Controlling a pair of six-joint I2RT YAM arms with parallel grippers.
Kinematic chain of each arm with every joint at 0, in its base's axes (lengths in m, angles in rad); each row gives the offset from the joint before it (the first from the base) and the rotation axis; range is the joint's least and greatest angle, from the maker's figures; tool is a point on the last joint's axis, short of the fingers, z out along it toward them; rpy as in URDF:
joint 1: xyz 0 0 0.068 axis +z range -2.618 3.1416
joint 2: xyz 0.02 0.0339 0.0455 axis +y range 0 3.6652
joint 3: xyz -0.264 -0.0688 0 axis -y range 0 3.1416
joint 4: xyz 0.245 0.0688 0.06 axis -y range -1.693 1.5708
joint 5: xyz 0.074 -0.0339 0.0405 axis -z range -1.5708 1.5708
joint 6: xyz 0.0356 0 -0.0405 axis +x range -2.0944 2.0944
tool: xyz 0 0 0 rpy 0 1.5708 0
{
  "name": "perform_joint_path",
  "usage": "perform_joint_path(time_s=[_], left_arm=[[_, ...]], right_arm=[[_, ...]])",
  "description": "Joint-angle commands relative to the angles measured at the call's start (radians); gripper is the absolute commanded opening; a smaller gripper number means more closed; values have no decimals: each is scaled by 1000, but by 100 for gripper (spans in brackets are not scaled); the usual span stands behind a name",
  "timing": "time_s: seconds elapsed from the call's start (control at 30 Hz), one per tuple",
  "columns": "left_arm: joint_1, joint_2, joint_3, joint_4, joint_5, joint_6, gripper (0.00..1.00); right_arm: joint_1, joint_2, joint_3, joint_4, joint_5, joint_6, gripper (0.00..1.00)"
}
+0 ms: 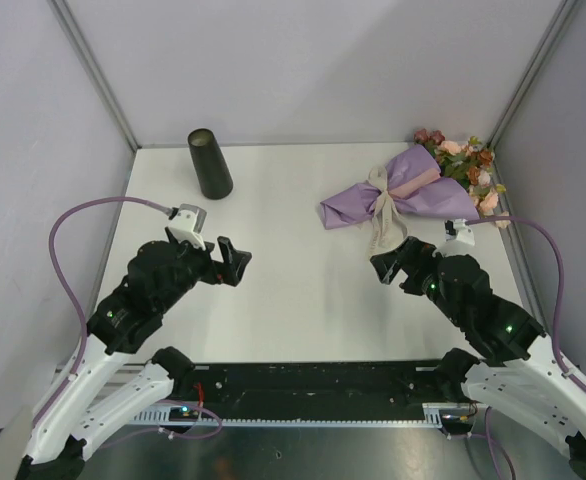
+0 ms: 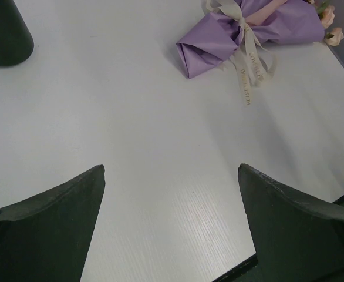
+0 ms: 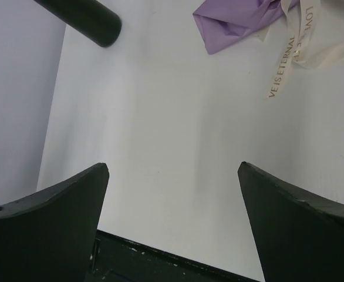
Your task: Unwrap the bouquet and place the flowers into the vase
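While tied, undo bouquet (image 1: 428,200) ribbon (image 1: 379,215) first
With left hand (image 1: 235,261) and right hand (image 1: 393,262) gaping empty, pinch a ribbon tail, pull gently

Lower left of frame: left arm (image 1: 143,290), bent low and angled inward; lower right: right arm (image 1: 483,310), mirrored. The left gripper (image 1: 235,260) and right gripper (image 1: 393,262) have jaws spread wide, both empty

Arms (image 1: 143,295): black upper links, white lower shells
Cables (image 1: 113,201): lilac, one per wrist
Lights (image 1: 108,318): green, perhaps LEDs
Fingers (image 2: 49,229): black, tapered
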Motion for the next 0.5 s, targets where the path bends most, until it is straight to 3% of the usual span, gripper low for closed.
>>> perform_joint_path(time_s=[0.0,0.27,0.47], left_arm=[[-4,-8,22,27,-8,-18,100],[-4,-8,23,27,-26,-19,100],[-7,-54,-2,13,-59,-34,100]], right_arm=[[-5,-3,3,10,20,24,99],[-5,24,-35,59,101,49,99],[-11,151,-72,192,273,65,99]])
